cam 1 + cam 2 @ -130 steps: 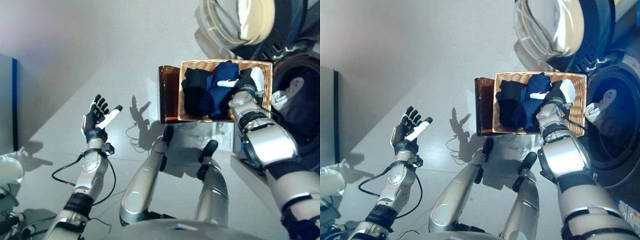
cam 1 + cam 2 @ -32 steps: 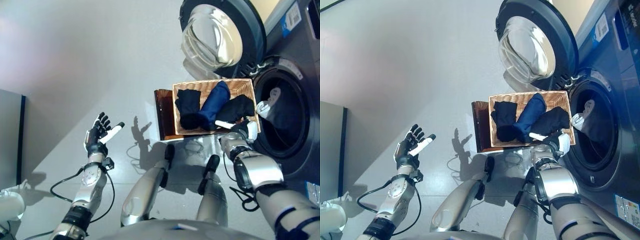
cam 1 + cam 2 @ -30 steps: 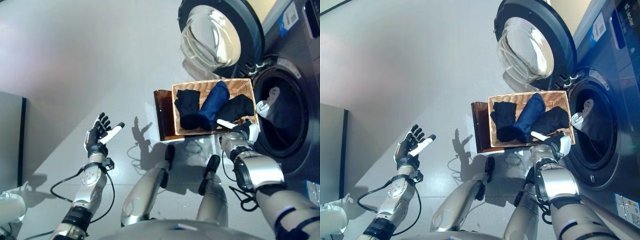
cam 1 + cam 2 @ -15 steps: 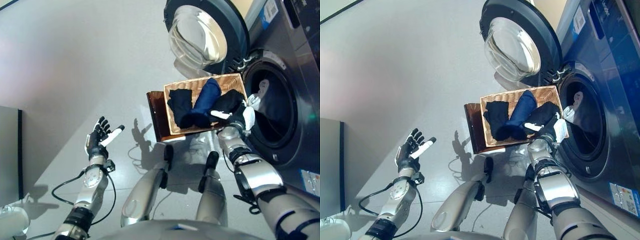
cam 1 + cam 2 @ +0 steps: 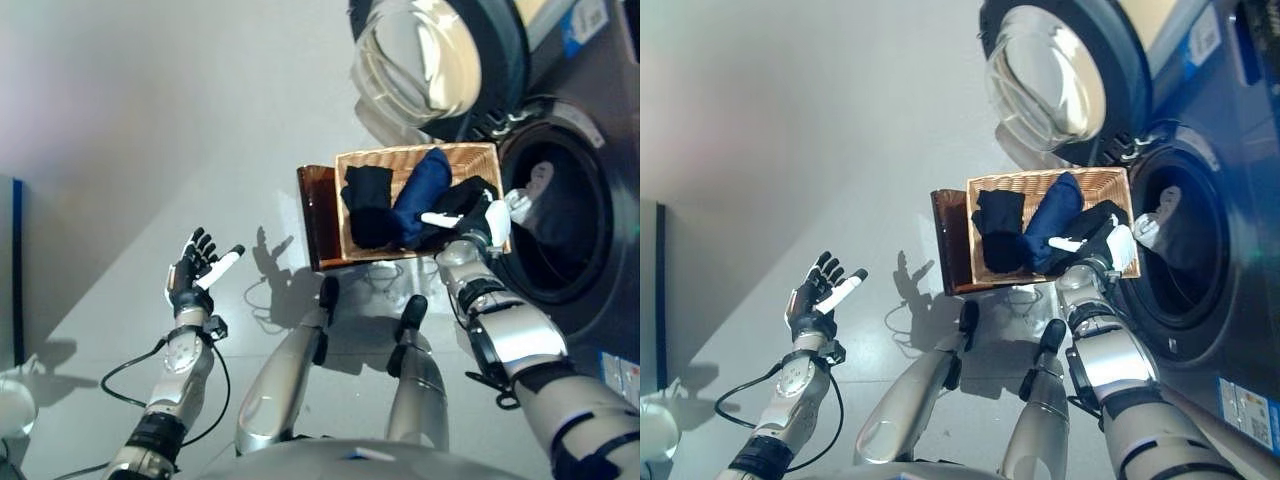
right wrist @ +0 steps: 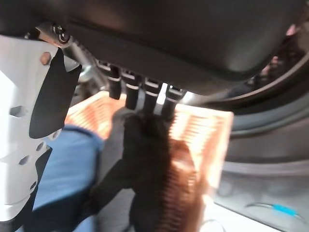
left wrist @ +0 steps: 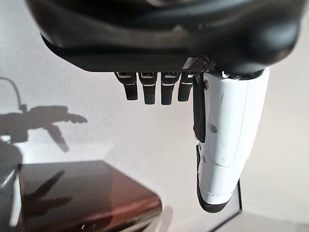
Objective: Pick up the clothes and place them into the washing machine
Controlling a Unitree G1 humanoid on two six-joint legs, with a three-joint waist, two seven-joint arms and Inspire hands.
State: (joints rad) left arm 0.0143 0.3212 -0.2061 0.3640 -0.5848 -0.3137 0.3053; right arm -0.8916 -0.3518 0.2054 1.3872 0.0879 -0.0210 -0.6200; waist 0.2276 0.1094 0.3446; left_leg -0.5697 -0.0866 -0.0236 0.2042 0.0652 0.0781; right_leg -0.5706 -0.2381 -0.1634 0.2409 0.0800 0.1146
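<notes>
The step in hand was judged to be the pick-up: a garment was being reached for in the basket (image 5: 415, 152), and nothing had yet been lifted toward the washer (image 5: 565, 215).

The right robot hand (image 5: 478, 219) was seen at the basket's 4 o'clock corner, over the black garment (image 5: 462, 198). In the right wrist view its fingers (image 6: 140, 92) hung short and fully open, their tips close above the dark cloth; the cloth was not yet pinched. The white-covered thumb (image 5: 437, 217) pointed toward 9 o'clock, across the blue garment (image 5: 423, 185).

The clothes lay in the basket: a second black piece (image 5: 367, 205) at the 9 o'clock side, the blue roll in the middle, the black garment at 3 o'clock. A pale item (image 5: 533, 190) showed in the drum mouth, at 3 o'clock of the basket, under the open door (image 5: 425, 55).

For the next move, a firm closing on the black garment would be called for, then a lift clear of the rim and a carry toward 3 o'clock into the drum.

The left robot hand (image 5: 192, 275) was held idle over the floor (image 5: 180, 120), well apart at 8 o'clock, fingers spread, holding nothing.
</notes>
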